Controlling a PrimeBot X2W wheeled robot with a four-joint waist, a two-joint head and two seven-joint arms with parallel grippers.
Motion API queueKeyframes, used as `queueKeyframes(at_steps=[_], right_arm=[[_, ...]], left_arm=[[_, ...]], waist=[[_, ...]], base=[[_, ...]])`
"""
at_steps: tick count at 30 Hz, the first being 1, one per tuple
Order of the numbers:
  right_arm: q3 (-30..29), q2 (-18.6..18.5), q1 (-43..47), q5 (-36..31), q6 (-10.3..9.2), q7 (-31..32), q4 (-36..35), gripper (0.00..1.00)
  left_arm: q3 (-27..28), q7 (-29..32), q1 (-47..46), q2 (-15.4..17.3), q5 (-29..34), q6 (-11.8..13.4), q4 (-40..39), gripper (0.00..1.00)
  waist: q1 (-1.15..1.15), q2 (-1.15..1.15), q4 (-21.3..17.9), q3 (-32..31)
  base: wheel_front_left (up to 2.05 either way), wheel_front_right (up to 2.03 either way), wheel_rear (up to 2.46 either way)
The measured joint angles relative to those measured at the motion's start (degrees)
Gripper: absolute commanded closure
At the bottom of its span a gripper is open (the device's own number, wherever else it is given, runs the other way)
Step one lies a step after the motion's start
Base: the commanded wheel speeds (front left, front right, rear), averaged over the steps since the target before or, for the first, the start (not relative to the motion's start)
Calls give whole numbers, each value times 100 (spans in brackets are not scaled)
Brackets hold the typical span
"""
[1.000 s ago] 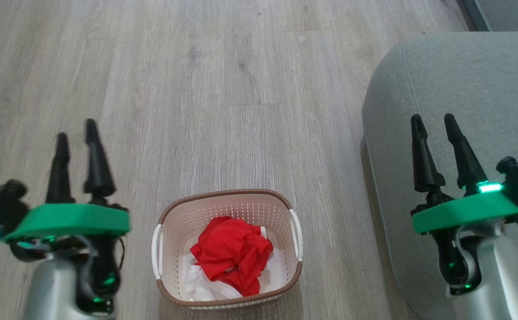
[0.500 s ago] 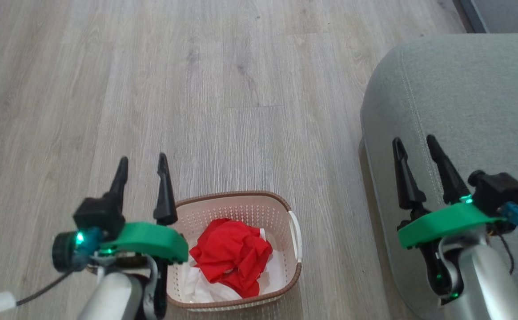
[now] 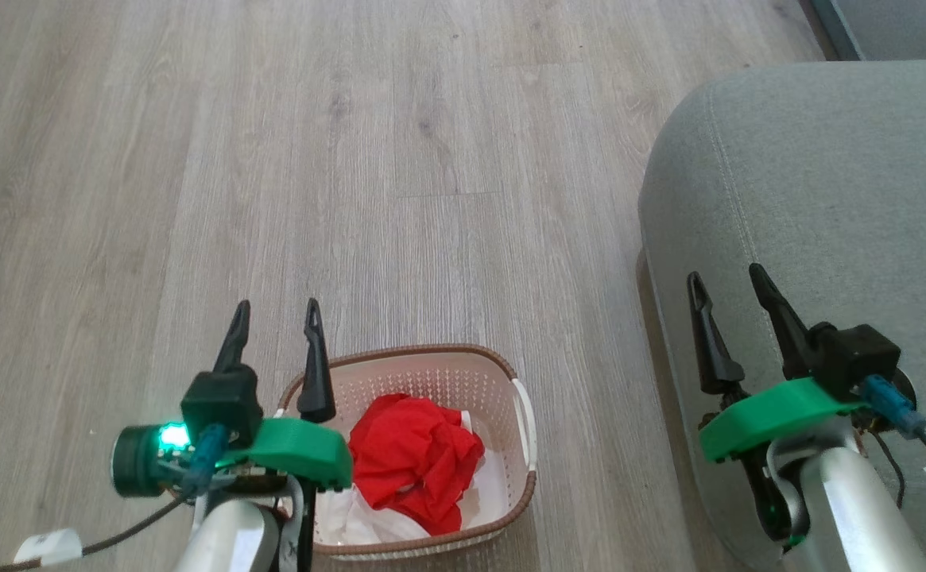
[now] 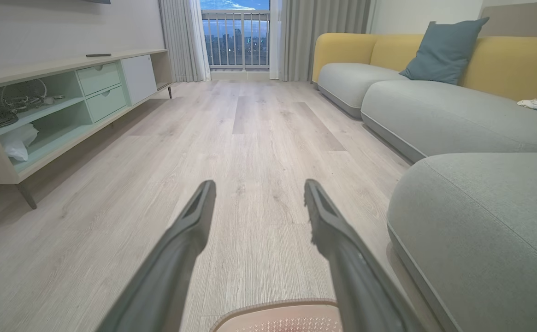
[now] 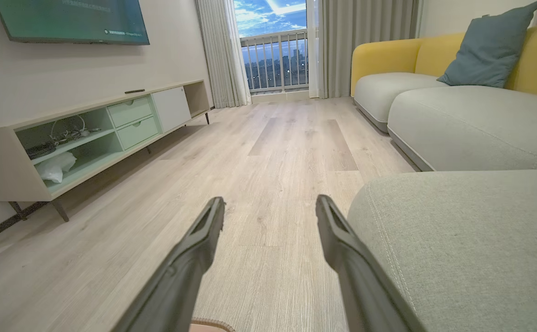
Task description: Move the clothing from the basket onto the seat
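Clothing (image 3: pixel 415 453) in basket (image 3: pixel 431 378); left end effector (image 3: pixel 277 306), right end effector (image 3: pixel 725 274) spread, empty

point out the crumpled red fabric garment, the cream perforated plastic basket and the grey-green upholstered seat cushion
crumpled red fabric garment (image 3: pixel 415 453), head view, middle of the bunched cloth
cream perforated plastic basket (image 3: pixel 431 377), head view, far inner wall
grey-green upholstered seat cushion (image 3: pixel 828 175), head view, bare top surface
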Motion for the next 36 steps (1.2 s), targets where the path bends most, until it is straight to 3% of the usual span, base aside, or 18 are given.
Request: queueKeyframes(at_steps=[8,14,20,36], right_arm=[[118,3,-19,-509,0,-130,102,0],[140,4,-158,-883,0,-238,144,0],[152,4,-230,-1082,0,-308,201,0],[157,4,-231,-975,0,-308,235,0]], left_arm=[[401,-153,18,-286,424,-398,13,0],[842,-252,30,-576,556,-931,152,0],[1237,-302,31,-650,730,-1345,313,0],[1229,-302,31,-672,552,-1533,558,0]], waist=[[0,0,3,11],[0,0,16,68],[0,0,30,96],[0,0,7,123]], base=[[0,0,0],[0,0,0],[0,0,0],[0,0,0]])
